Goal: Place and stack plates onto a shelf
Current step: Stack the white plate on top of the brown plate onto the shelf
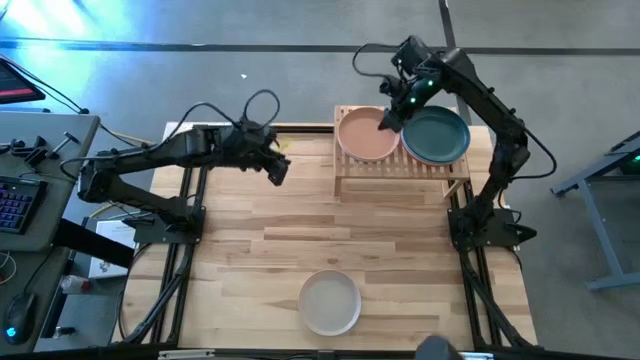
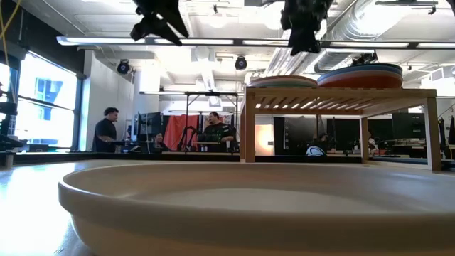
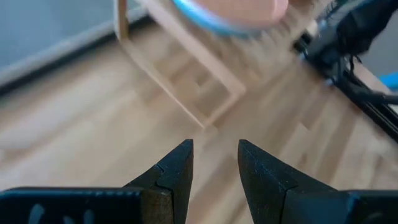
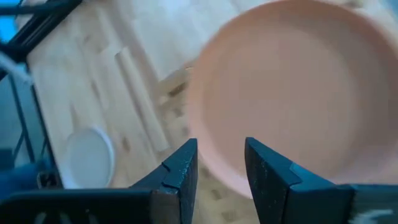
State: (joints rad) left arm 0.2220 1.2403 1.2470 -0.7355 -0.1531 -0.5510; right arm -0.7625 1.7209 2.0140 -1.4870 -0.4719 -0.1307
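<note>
Right end effector (image 1: pixel 390 118) empty, fingers apart, above peach plate (image 1: pixel 368 135) on shelf (image 1: pixel 400 166). Left end effector (image 1: pixel 279 170) apart, beside shelf, over tabletop (image 1: pixel 250 250).

place: robotics lab | signs: exposed ceiling ducts (image 2: pixel 355 28), people at benches (image 2: pixel 106 131), desk keyboard (image 1: pixel 12 205), concrete floor (image 1: pixel 250 80), wooden table (image 1: pixel 260 240)

Peach plate (image 1: pixel 366 135), teal plate (image 1: pixel 436 137) on shelf (image 1: pixel 400 176); grey-white plate (image 1: pixel 331 302) on table (image 1: pixel 250 250).

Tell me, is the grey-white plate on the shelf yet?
No. The grey-white plate lies flat on the table's near edge, apart from the shelf, neither gripper near it.
</note>
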